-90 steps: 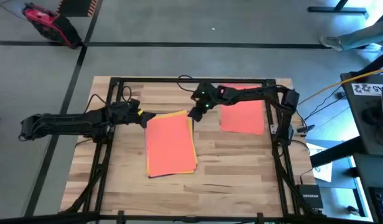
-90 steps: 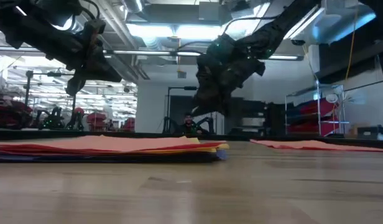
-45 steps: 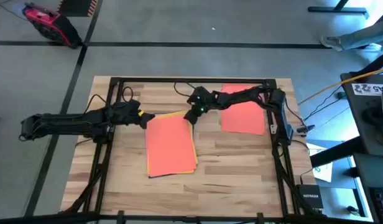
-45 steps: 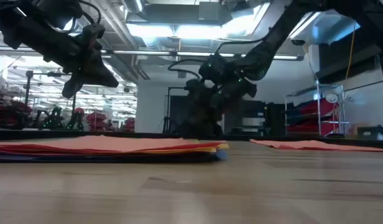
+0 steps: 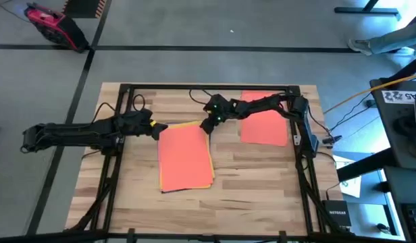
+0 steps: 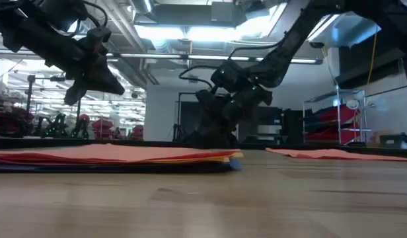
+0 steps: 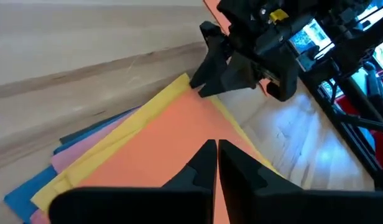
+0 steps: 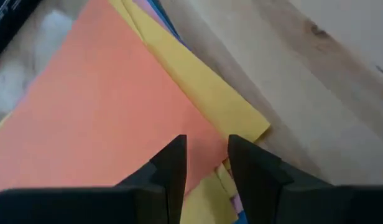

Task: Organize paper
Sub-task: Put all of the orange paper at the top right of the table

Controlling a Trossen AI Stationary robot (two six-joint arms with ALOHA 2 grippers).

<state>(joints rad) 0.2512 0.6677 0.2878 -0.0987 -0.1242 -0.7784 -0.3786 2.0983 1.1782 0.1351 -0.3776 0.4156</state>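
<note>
A stack of paper [image 5: 186, 157] lies flat mid-table, with an orange-red sheet [image 8: 98, 106] on top and yellow [image 8: 204, 87], pink and blue edges fanning out at its far end. A single orange-red sheet [image 5: 264, 121] lies flat at the far right. My right gripper [image 5: 206, 126] is open and down at the stack's far right corner [image 7: 190, 81]. My left gripper [image 5: 156, 128] is shut. It hovers over the stack's far left corner, clear of the paper in the low view [image 6: 91, 76]. My right gripper comes from above, slanting in from the table's right. Its two fingertips [image 8: 173, 155] stand apart on or just over the top orange-red sheet, close to that sheet's far right corner [image 8: 222, 140]. I cannot tell whether they touch it. The stack lies flat.
A black metal frame [image 5: 208, 86] runs along the table's far edge and down both sides. Bare wood [image 5: 215, 209] lies between the stack and the near edge. Cables and equipment stand off the table to the right.
My right gripper has gone down and a little toward the table's left, onto the stack's far right corner. The papers have not moved.
</note>
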